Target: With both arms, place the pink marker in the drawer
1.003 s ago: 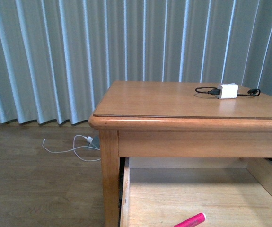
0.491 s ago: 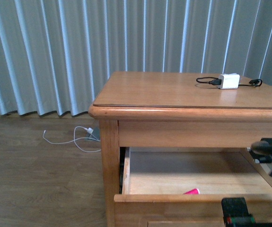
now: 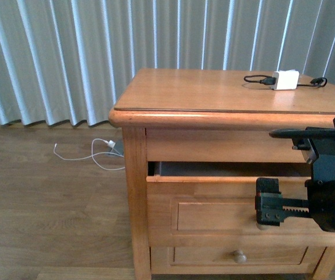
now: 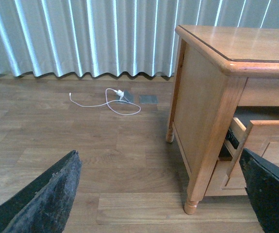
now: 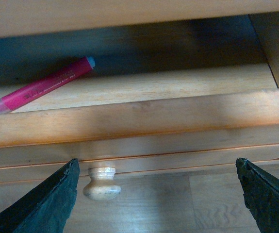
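The pink marker (image 5: 42,87) lies inside the drawer, seen only in the right wrist view; in the front view it is hidden. The drawer (image 3: 214,216) stands open by a narrow gap under the tabletop. My right gripper (image 3: 269,210) is open and empty, right in front of the drawer front (image 5: 129,121), with the round knob (image 5: 102,183) between its fingers (image 5: 52,204) near one side. My left gripper (image 4: 158,194) is open and empty, low over the floor beside the table's left side, apart from the drawer (image 4: 265,141).
A white charger with a black cable (image 3: 286,80) lies on the tabletop at the back right. A white cable (image 3: 91,160) lies on the wooden floor by the curtain. A lower drawer with a knob (image 3: 239,255) sits beneath. The table's front leg (image 4: 197,194) stands near my left gripper.
The drawer has slid in from wide open to a narrow gap. The marker has gone out of sight in the front view. My right arm has come in front of the drawer.
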